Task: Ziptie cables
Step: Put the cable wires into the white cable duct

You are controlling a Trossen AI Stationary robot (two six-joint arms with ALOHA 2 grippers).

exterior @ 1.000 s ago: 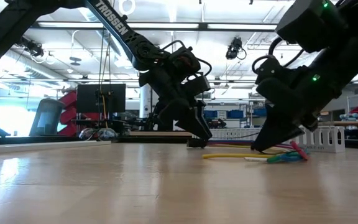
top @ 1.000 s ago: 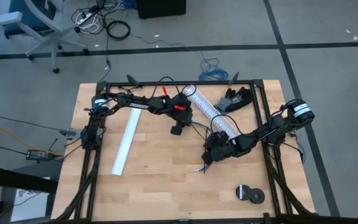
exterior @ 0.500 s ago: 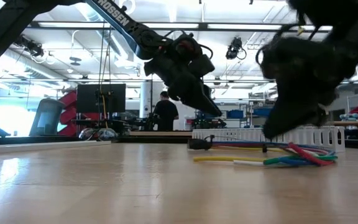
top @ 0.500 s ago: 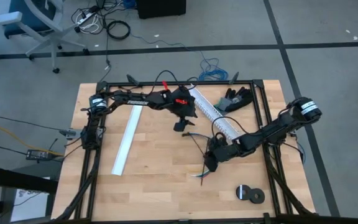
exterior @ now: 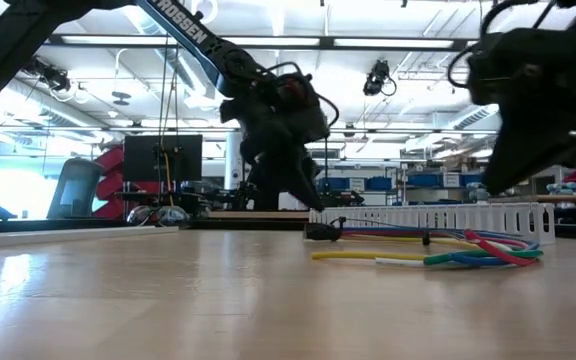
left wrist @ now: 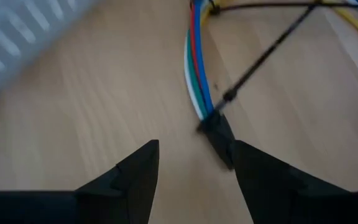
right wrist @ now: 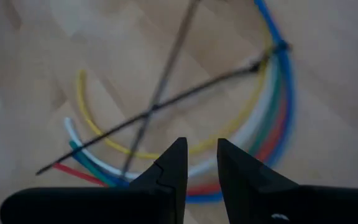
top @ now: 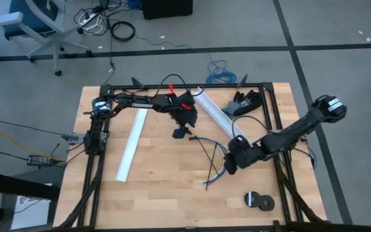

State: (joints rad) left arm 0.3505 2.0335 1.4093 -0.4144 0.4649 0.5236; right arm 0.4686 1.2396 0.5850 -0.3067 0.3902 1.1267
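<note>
The cables (top: 219, 154) lie in a loose arc on the table; yellow, white, green, red and blue wires (right wrist: 272, 112) meet at a small dark end (left wrist: 216, 132), which rests on the wood (exterior: 318, 232). Two thin black zipties (right wrist: 166, 102) cross over them, and one shows its small head (left wrist: 229, 96). My left gripper (left wrist: 194, 160) is open and hovers above the dark end, clear of the table (exterior: 306, 198). My right gripper (right wrist: 199, 152) hangs over the arc's outer bend (top: 229, 166), raised, its fingers only a narrow gap apart with nothing between them.
A white slotted channel (top: 214, 116) lies slantwise at the far side behind the cables (exterior: 428, 218). A plain white channel (top: 131, 145) sits toward the left. Black tape rolls (top: 257, 201) rest near the front right, and a dark bundle (top: 243, 103) lies at the far right.
My left gripper came off the cables' dark end and rose, leaving it on the table. My right gripper lifted off the bundle and drew back toward the table's right edge. The cables, bunched under it before, now lie spread in a wider arc.
</note>
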